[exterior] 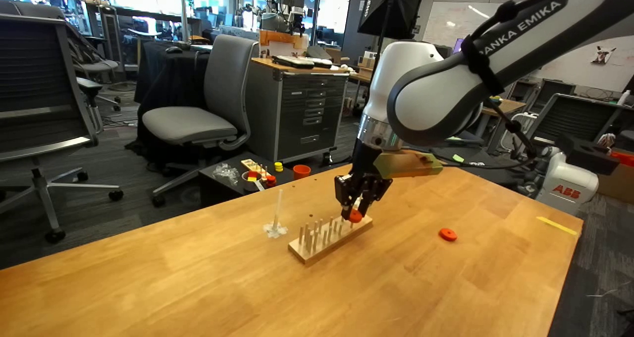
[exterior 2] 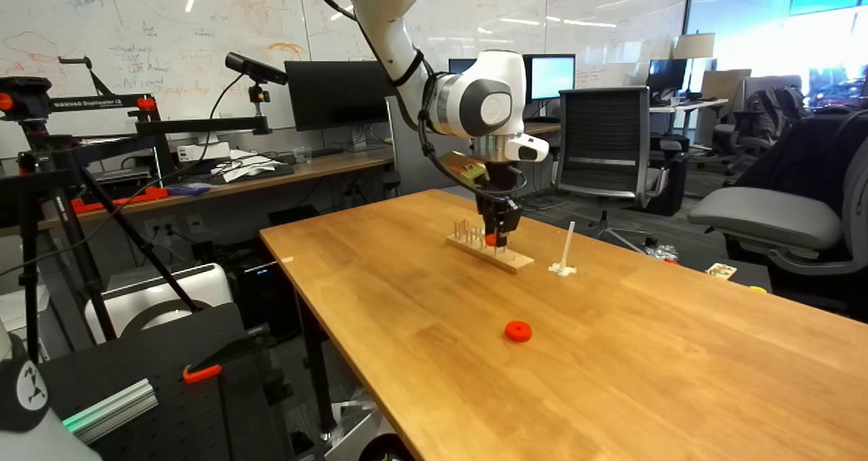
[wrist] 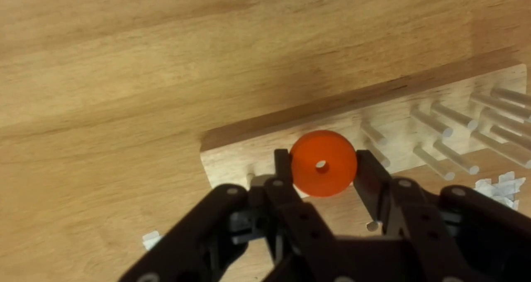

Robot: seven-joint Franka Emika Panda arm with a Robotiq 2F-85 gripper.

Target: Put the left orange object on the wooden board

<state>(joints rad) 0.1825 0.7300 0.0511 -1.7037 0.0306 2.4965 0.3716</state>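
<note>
The left orange object [wrist: 323, 178], a round orange disc with a centre hole, is between the fingers of my gripper [wrist: 321, 161], both fingers touching its sides. It also shows in both exterior views [exterior: 355, 216] [exterior 2: 490, 239], held above the pale wooden board [exterior: 322, 252]. The board has several upright pegs; it also shows in an exterior view [exterior 2: 512, 263] and in the wrist view [wrist: 232, 157]. In the wrist view the disc covers part of the board near its less crowded end. Whether the disc touches a peg cannot be told.
A similar redder, flatter disc [exterior: 448, 234] lies on the tabletop [exterior: 198, 287], and shows in an exterior view [exterior 2: 518, 331]. A thin upright stick [exterior: 277, 210] taped to the table stands near the board. A low black side table [exterior: 213, 188] with cups stands beyond the edge.
</note>
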